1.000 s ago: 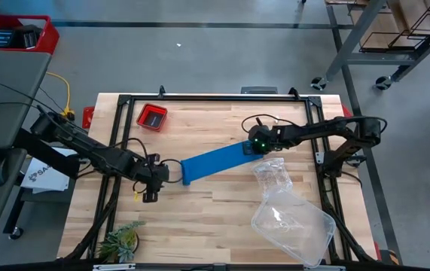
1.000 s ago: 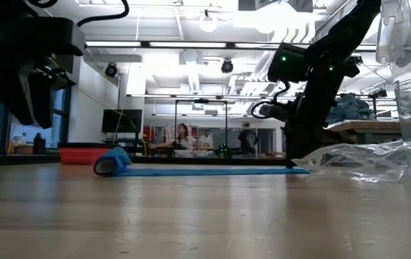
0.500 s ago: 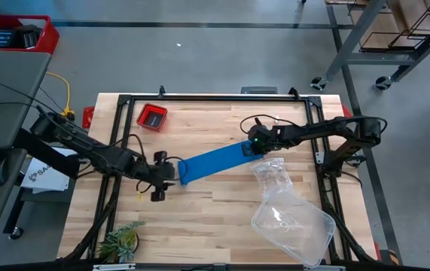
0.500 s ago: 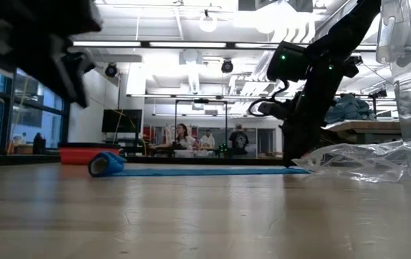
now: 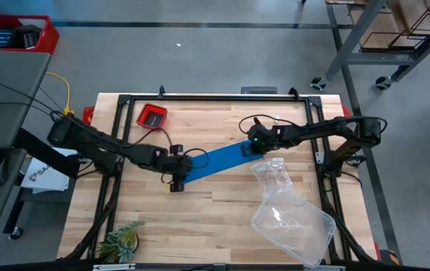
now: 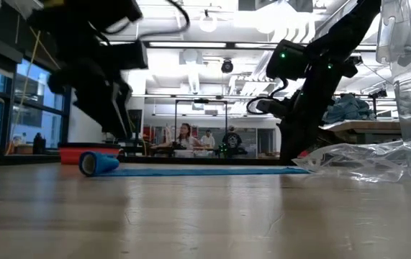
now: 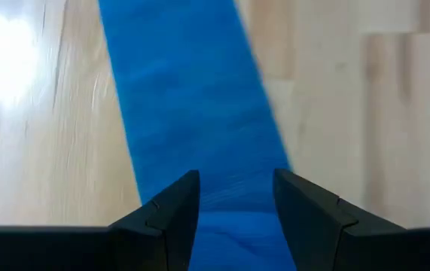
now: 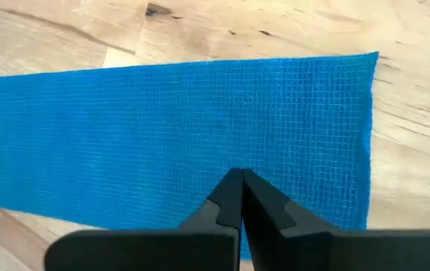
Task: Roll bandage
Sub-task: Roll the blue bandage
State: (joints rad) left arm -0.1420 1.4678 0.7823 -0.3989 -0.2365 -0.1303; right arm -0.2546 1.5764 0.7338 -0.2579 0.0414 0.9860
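The bright blue bandage [image 5: 216, 159] lies flat and slantwise across the middle of the table. Its left end is rolled into a small roll [image 6: 92, 163]. My left gripper [image 5: 176, 175] is open above that rolled end. In the left wrist view its fingers [image 7: 171, 218] straddle the band [image 7: 192, 113], and the roll [image 7: 233, 245] shows between them. My right gripper [image 8: 241, 179] is shut on top of the band's flat right end [image 5: 246, 148]. My left gripper's open fingers stand on either side of the rolled end [image 7: 233, 245], pointing down and along the band; I cannot tell whether they touch it. My right gripper presses its shut fingertips [image 8: 233, 197] down on the band's flat right end [image 8: 290, 150], a little in from the end edge. It comes from above, slanting in from the table's right. The band lies flat on the wood under them.
A small red tray [image 5: 153, 117] sits at the far left. A crumpled clear plastic bag [image 5: 271, 175] and a clear container [image 5: 294, 222] lie near the right front, just beside the right gripper. A small plant [image 5: 120, 241] stands at the near left corner.
My left gripper has moved toward the table's right, from beside the bandage's rolled end to over it. In the low view the roll has shifted a little toward the table's left. The right gripper has kept still on the flat end.
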